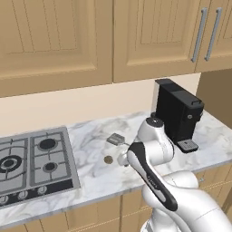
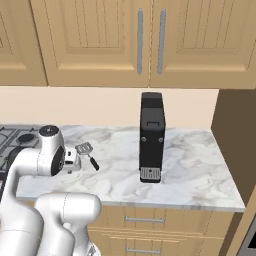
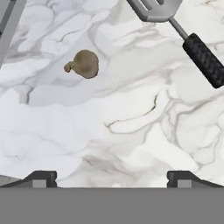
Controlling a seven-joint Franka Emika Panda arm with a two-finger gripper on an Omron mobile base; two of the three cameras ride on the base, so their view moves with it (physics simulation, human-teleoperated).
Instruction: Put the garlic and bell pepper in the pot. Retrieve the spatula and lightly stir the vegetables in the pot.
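Spreading beneath wide-open, empty fingers (image 3: 43, 178): marble counter (image 3: 131, 131). Spatula (image 3: 183, 30), ahead and right of the fingertips. Small brown garlic-like lump (image 3: 83, 64), ahead and left, apart. Risk: descending midway grasps neither, or nudges the lump away.

Spatula (image 3: 175, 22) head clipped by the hand view's top edge, handle (image 2: 93, 163) partly past the right edge.
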